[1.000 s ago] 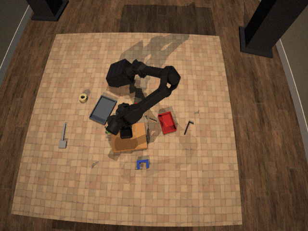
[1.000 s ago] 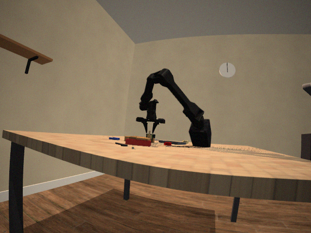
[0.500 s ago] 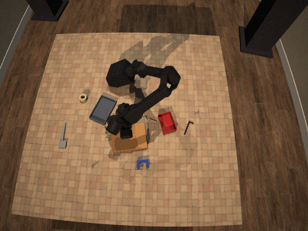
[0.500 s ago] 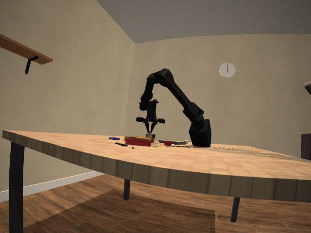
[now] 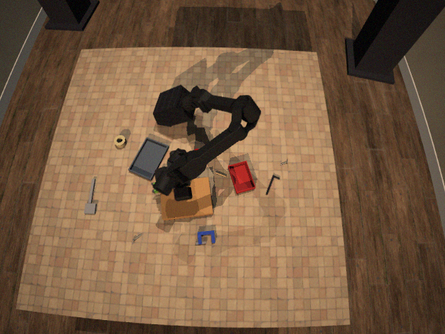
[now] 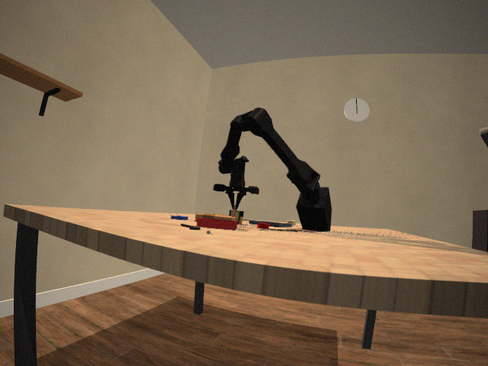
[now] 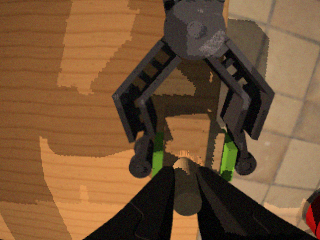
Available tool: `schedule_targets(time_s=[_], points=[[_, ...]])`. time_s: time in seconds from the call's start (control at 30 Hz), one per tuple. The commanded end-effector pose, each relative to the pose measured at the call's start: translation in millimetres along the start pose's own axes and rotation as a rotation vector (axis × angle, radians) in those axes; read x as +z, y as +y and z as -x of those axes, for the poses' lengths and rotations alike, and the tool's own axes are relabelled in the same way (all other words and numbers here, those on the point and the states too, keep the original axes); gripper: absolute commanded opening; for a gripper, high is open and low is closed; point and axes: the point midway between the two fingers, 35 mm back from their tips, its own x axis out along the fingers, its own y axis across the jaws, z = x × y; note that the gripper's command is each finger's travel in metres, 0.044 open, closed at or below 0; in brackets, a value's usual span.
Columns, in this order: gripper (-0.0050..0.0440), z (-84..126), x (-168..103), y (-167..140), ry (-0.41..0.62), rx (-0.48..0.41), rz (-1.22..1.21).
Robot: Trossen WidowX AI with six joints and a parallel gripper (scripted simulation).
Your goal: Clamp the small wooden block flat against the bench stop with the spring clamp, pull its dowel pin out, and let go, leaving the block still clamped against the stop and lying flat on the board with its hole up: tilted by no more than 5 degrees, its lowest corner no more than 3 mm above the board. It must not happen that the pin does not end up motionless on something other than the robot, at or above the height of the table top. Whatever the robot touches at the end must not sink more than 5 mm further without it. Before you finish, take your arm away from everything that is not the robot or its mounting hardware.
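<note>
The spring clamp (image 7: 195, 30) lies on the wooden board (image 5: 186, 201), with a grey pivot, green handles and dark jaws with green pads. Its jaws sit on either side of the small wooden block (image 7: 188, 134), near the board's right edge in the wrist view. I cannot make out the bench stop under the clamp. The light dowel pin (image 7: 187, 187) stands up from the block. My gripper (image 7: 184, 176) points straight down and is shut on the pin. It also shows in the overhead view (image 5: 165, 184) and in the side view (image 6: 235, 207), just above the block (image 6: 234, 213).
A red tray (image 5: 241, 177) sits right of the board and a grey-blue tray (image 5: 149, 158) behind it to the left. A blue U-shaped piece (image 5: 206, 237), a hex key (image 5: 270, 185), a tape roll (image 5: 119, 141), a grey scraper (image 5: 91, 197) and small screws lie around.
</note>
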Motion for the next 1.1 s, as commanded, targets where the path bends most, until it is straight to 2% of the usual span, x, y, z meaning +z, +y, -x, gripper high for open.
schedule_targets(time_s=[0.0,0.53,0.8,1.07], points=[[0.0000,0.0,0.0,0.0,0.003,0.001,0.089],[0.0000,0.6,0.0,0.0,0.002,0.002,0.524],[0.0000,0.9,0.0,0.0,0.002,0.002,0.646],[0.0000,1.0,0.0,0.0,0.002,0.002,0.661]])
